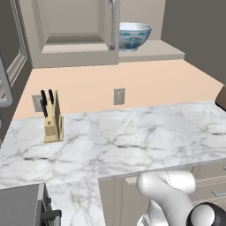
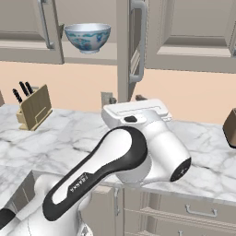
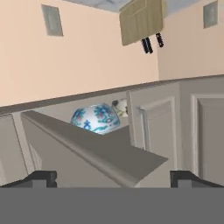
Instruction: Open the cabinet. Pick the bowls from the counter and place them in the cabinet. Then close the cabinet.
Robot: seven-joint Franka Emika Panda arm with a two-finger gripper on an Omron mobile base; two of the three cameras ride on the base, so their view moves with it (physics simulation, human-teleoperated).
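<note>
The cabinet (image 2: 27, 32) has one door (image 2: 131, 50) swung out, edge-on in the right base view; the other door (image 1: 70, 31) is shut. On its beige shelf sits a pale blue-white floral bowl (image 1: 134, 36) (image 2: 87, 37) (image 3: 96, 117). In the hand view, which is rolled upside down, a sliver of a second pale bowl (image 3: 120, 106) with dark marks shows beside it. My gripper (image 3: 114, 179) is open and holds nothing. Its fingertips (image 3: 41, 178) stand wide apart, close behind the open door's edge (image 3: 87, 148). The marble counter (image 1: 132, 137) carries no bowl.
A wooden knife block (image 1: 53, 119) (image 2: 34, 110) stands at the counter's left, below wall outlets (image 1: 119, 96). A dark brown object (image 2: 230, 126) sits at the right end. A narrower cabinet (image 2: 193, 32) hangs to the right. My arm (image 2: 133, 152) rises in front of the counter.
</note>
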